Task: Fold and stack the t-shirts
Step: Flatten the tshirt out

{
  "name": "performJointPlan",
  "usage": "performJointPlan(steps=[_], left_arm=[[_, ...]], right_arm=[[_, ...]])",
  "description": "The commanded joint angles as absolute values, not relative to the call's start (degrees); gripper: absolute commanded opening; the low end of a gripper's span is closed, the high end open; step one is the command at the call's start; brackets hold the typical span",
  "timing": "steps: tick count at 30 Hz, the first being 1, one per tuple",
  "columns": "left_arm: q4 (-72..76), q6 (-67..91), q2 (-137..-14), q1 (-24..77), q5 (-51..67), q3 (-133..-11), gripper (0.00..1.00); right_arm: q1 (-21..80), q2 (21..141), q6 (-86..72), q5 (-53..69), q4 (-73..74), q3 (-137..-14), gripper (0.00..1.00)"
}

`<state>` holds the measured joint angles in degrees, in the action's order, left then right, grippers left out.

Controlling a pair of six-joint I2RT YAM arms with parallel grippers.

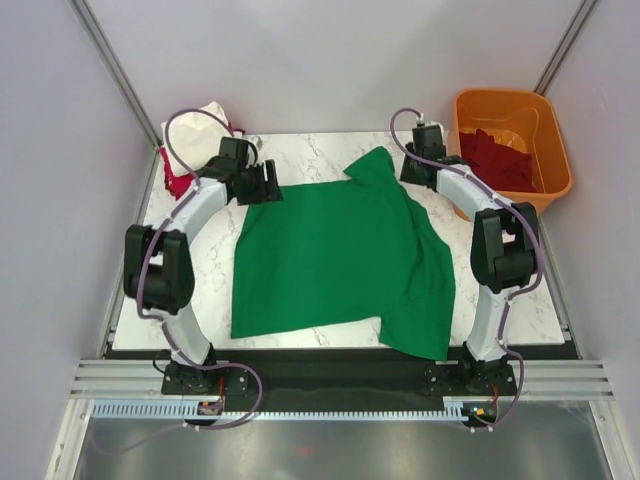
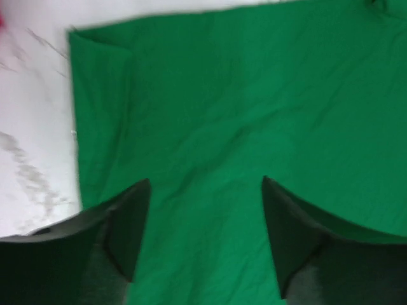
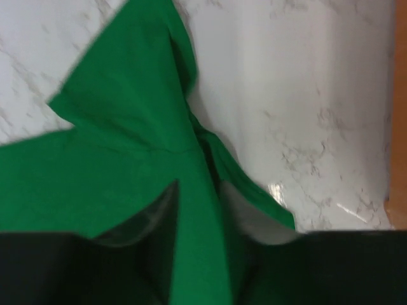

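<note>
A bright green t-shirt (image 1: 330, 250) lies spread on the marble table (image 1: 320, 145). My left gripper (image 1: 270, 185) hovers over its far left corner, open and empty; in the left wrist view the gripper (image 2: 206, 184) has its fingers wide apart above the flat green cloth (image 2: 241, 108). My right gripper (image 1: 408, 170) is at the shirt's far right, by the sleeve. In the right wrist view the gripper (image 3: 197, 190) is closing on a raised ridge of the green shirt (image 3: 127, 127). A cream-white shirt (image 1: 200, 115) and a red shirt (image 1: 178, 180) lie bunched at the far left corner.
A rigid orange tub (image 1: 505, 93) stands off the table's far right corner with a dark maroon shirt (image 1: 495, 155) inside. Grey walls close in on both sides. The shirt's near right part hangs at the table's front edge (image 1: 330, 345).
</note>
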<state>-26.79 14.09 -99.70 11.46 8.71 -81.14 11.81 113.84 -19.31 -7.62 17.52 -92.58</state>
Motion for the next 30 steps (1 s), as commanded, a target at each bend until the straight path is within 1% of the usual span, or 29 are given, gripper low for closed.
performJointPlan(steps=[1, 2, 4, 6, 10, 13, 14, 17, 23, 26, 30], left_arm=[[-19.2, 20.7, -105.4, 12.3, 14.9, -82.6, 0.68], [-19.2, 20.9, -106.5, 12.5, 13.5, -83.2, 0.66], [-19.8, 21.2, -108.3, 12.5, 10.3, -84.0, 0.64], [-20.0, 20.3, -110.2, 12.4, 5.7, -84.1, 0.64], [-20.3, 18.9, -113.4, 13.0, 0.7, -85.1, 0.64], [-20.4, 16.2, -114.0, 16.0, -8.8, -85.5, 0.64], [-20.3, 15.6, -113.9, 17.6, -14.1, -85.5, 0.64], [-20.4, 11.5, -115.7, 19.7, -22.5, -87.8, 0.65], [-20.8, 6.2, -121.5, 20.0, -27.4, -93.4, 0.62], [-21.4, 4.7, -124.4, 19.9, -29.2, -96.1, 0.60], [-22.4, 3.9, -127.3, 19.9, -29.9, -99.3, 0.52]], right_arm=[[11.4, 109.6, -20.7, -5.5, 15.5, -87.5, 0.27], [11.5, 108.9, -21.0, -4.6, 15.2, -86.6, 0.24], [11.4, 106.6, -21.4, -2.0, 14.8, -84.0, 0.20], [11.6, 105.0, -21.4, -1.0, 14.3, -81.8, 0.20], [11.6, 101.7, -22.3, -0.2, 13.4, -79.3, 0.18], [11.7, 101.1, -22.3, 1.2, 13.2, -79.2, 0.17], [11.6, 101.1, -22.3, 1.7, 13.2, -79.3, 0.17], [11.6, 101.0, -22.5, 2.5, 13.2, -79.5, 0.17], [11.7, 101.1, -22.6, 3.4, 12.9, -79.3, 0.15], [11.6, 101.1, -22.7, 3.6, 12.7, -79.0, 0.14], [11.6, 101.6, -22.7, 4.0, 12.2, -78.8, 0.13]])
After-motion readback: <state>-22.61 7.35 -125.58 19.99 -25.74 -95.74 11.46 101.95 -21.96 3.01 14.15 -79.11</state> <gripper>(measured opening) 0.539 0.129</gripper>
